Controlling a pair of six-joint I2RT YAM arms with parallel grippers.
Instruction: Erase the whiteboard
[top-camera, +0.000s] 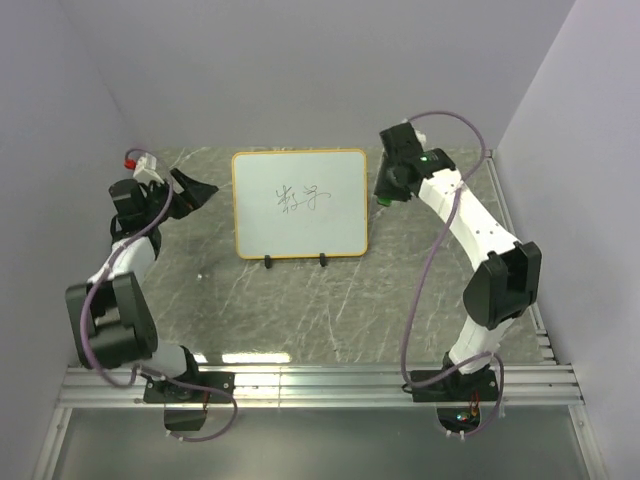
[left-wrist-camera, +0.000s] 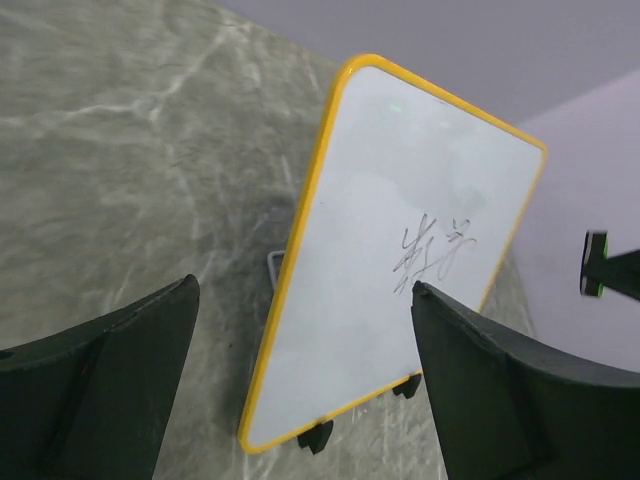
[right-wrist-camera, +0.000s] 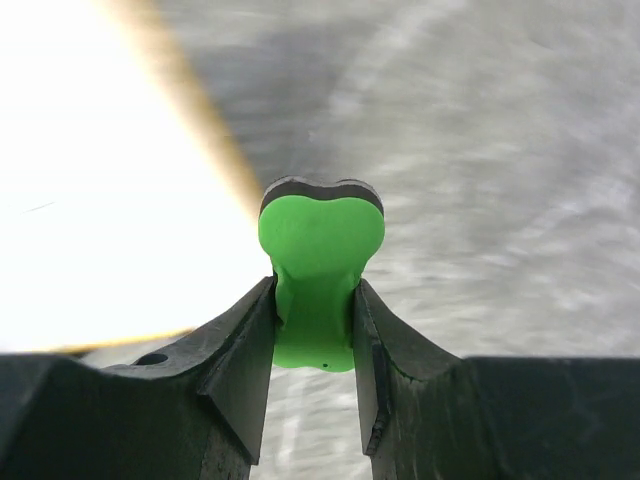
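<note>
whiteboard (top-camera: 300, 204) just beside right tool (right-wrist-camera: 314, 295), eraser (right-wrist-camera: 321, 240) gripped

The whiteboard (top-camera: 300, 205) stands on its feet at the middle of the bench (top-camera: 300, 320) and blocks the direct path between the two grippers. Open bench lies in front of the board, toward the arm bases. The left gripper (top-camera: 200, 190) is near the board's left edge, jaws spread with nothing between them. The right gripper (right-wrist-camera: 315, 310) is near the right edge, its jaws filled by a green eraser (right-wrist-camera: 320, 240). Walls (top-camera: 60, 120) close off the left, rear and right.
</note>
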